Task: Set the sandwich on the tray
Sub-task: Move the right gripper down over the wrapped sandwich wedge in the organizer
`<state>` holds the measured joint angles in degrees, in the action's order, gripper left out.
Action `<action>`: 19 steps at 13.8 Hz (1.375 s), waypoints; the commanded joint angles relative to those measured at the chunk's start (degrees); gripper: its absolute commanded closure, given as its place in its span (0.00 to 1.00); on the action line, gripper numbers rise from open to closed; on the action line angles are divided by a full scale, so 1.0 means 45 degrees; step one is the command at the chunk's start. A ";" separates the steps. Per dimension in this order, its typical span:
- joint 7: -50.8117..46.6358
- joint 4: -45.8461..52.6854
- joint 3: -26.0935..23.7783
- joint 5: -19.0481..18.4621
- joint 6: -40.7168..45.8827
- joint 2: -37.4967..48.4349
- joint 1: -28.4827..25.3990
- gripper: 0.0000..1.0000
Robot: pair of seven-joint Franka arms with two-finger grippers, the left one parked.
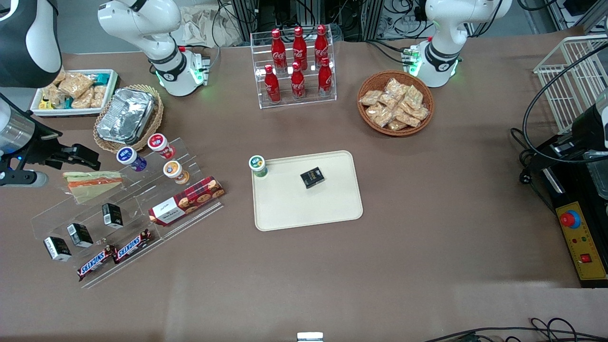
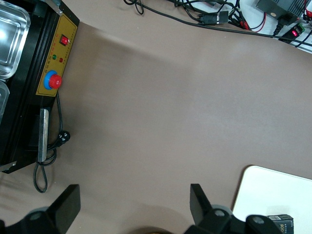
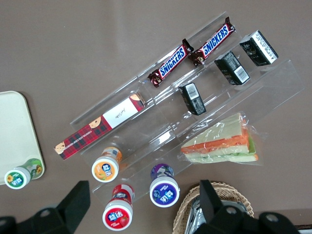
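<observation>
Clear wrap caught the light on the sandwich (image 1: pixel 92 184), which lay on the upper step of the acrylic display stand (image 1: pixel 128 209), toward the working arm's end of the brown surface (image 1: pixel 427 199) and just nearer the front camera than the foil container (image 1: pixel 126 115) in its wicker basket. Your gripper (image 1: pixel 90 159) hung above it, a little farther from the front camera than the wedge and not touching it, with the jaws spread wide and holding nothing; the right wrist view showed both fingers (image 3: pixel 214 202) parted with the sandwich (image 3: pixel 222 143) just off their line.

To do this well, you needed to centre over the wedge first, then turn the wrist so the jaws would close across the flat bread faces, not the pointed tip. The wrap looked slippery and the bread soft, so a gentle squeeze seemed wise. You had to lift straight up to clear the stand's step and the small cups (image 1: pixel 159 145) beside it. The tray (image 1: pixel 332 213) already carried a green-lidded cup (image 1: pixel 258 165) and a black box (image 1: pixel 312 177); the bare part nearer the front camera looked the best landing spot
</observation>
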<state>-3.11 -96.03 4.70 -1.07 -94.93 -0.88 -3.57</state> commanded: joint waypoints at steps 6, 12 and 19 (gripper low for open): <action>-0.0247 0.0265 -0.0028 -0.0249 -0.0504 -0.0566 -0.0046 0.00; -0.1591 0.0265 0.0515 0.0197 -0.0994 -0.0469 0.0267 0.00; -0.8246 0.0167 0.1593 0.0942 -0.0351 -0.0001 0.0383 0.01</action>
<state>-31.69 -95.36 11.29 2.72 -98.07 -1.44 -2.27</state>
